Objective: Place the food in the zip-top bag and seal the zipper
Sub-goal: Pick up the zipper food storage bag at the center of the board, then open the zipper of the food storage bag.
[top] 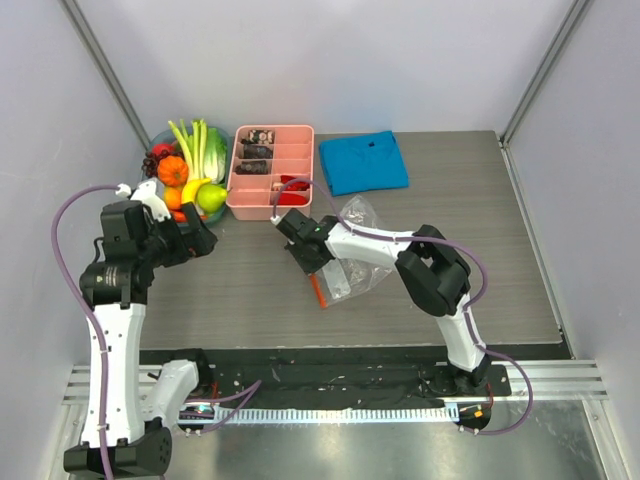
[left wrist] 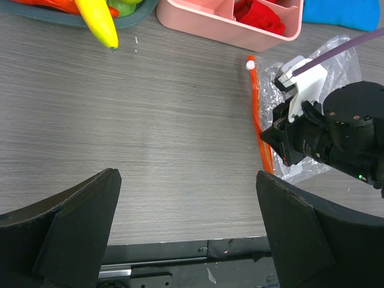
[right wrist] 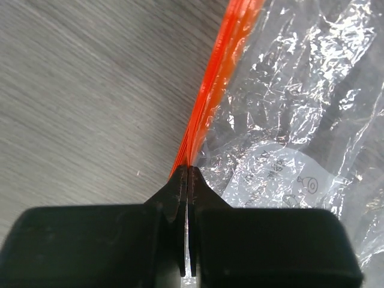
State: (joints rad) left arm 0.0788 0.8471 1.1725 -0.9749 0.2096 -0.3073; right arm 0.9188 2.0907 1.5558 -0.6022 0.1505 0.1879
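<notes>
One zip-top bag (top: 352,278) lies flat near the counter's (top: 230,290) middle. The right end effector (right wrist: 187,171) is pressed together, pinching its one orange zipper (right wrist: 219,78). The left end effector (left wrist: 187,174) hangs spread and empty near the left edge. The food (top: 188,168) sits heaped at the far left corner. One pink tray (top: 272,205) and one blue cloth (top: 363,162) line the far edge.

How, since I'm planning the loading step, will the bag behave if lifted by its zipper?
Probably floppy: the bag is thin, crinkled film, so it should sag below the zipper. Likely very light; it looks empty. The zipper seems stiffer, a straight strip, so the right end effector, shut partway along it, may hold it, though smooth plastic could slip.
</notes>
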